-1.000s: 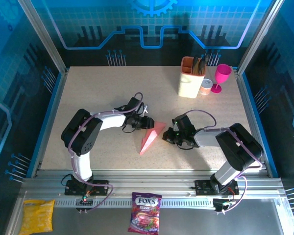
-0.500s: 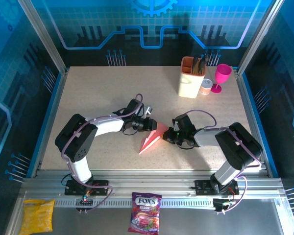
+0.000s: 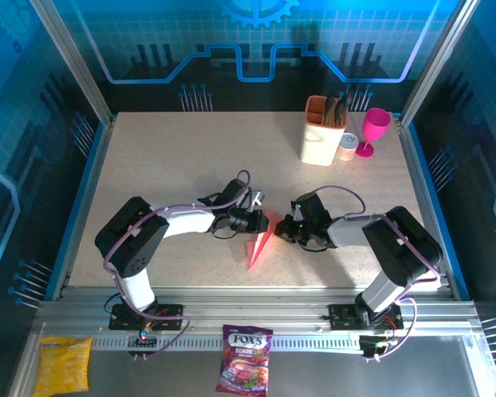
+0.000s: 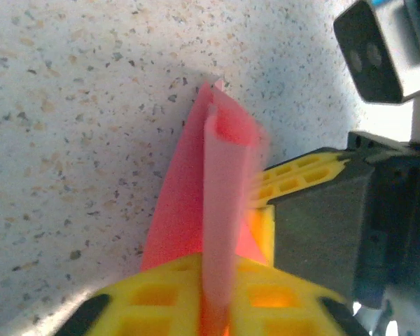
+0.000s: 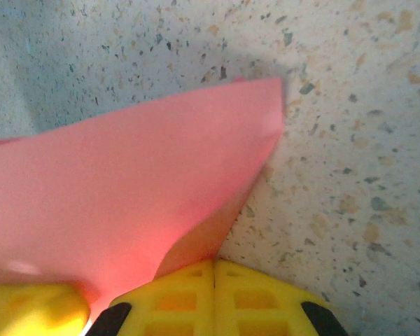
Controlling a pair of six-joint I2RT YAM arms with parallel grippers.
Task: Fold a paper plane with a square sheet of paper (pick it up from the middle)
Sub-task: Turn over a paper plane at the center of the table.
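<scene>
Left claw point(image 3: 253, 221) is clamping the plane point(image 3: 259, 245) by its raised centre fold, tail pointing out ahead of the tips; right claw point(image 3: 283, 228) is sitting closed against the tail corner, pinch unclear, so opposing pulls are risking tearing the thin crease

Both arms lie low, reaching toward the centre of the top view. The left gripper point(image 3: 253, 221) points right, its jaws pinched on the paper plane point(image 3: 259, 244). The right gripper point(image 3: 283, 229) points left, its fingertips pressed together.
</scene>
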